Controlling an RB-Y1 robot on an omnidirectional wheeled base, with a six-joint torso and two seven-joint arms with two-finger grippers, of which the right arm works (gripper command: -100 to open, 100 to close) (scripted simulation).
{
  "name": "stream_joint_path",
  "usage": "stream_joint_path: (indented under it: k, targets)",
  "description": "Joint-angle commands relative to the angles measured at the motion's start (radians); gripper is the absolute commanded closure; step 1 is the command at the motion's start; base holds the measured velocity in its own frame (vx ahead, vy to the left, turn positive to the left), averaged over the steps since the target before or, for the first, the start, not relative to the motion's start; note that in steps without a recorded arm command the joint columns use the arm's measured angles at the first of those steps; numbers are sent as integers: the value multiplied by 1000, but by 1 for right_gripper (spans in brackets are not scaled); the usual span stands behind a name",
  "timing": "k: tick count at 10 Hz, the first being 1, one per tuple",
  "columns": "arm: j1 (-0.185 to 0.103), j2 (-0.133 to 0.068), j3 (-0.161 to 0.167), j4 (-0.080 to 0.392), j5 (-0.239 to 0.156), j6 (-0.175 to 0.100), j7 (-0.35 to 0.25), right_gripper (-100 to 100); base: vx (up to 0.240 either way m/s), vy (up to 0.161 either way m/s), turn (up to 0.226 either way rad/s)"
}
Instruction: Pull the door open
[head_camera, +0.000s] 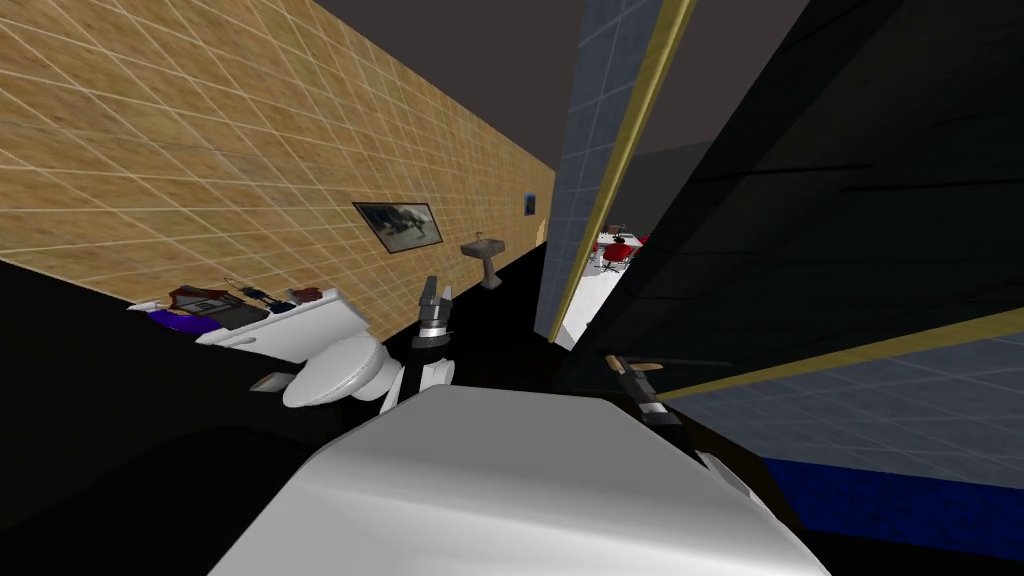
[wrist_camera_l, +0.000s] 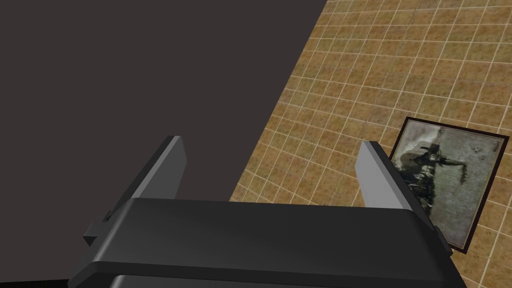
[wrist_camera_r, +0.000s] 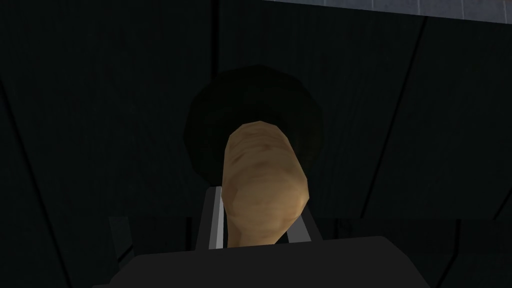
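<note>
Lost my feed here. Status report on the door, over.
Right hand shut on tan handle. Left hand open, raised. Dark door ajar, lit room through gap. Toilet at left, apart from door.

left arm: raised and reaching forward, left forearm (head_camera: 418, 385) white, dark wrist with grey bands above it.
left claw (head_camera: 437, 292): open, holding nothing, pointing up and ahead.
left fingers (wrist_camera_l: 165, 170): two light grey blades standing well apart, about a third of the wrist view's width, rising from the dark box.
right arm: low and stretched forward on the right, right forearm (head_camera: 655, 410) dark with a pale band.
right claw (wrist_camera_r: 259, 222): closed on a tan rounded handle (wrist_camera_r: 262, 170).
right fingers (wrist_camera_r: 215, 220): close together, one pressed to each side of the handle, short lengths showing above the dark box.
</note>
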Motion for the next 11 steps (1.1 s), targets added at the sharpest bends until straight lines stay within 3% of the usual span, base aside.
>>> stream_joint_path:
  k: [1, 4, 5, 11]
  targets:
    - [6, -12, -4, 16, -1, -26, -4, 100, -225, -45, 167]
    - [16, -24, -1, 34, 0, -59, -13, 100, -195, -52, 129]
    - [9, -15, 3, 37, 2, -55, -10, 100, -87, -29, 32]
    - [7, -32, 10, 81, 9, -107, -25, 100, -209, -74, 172]
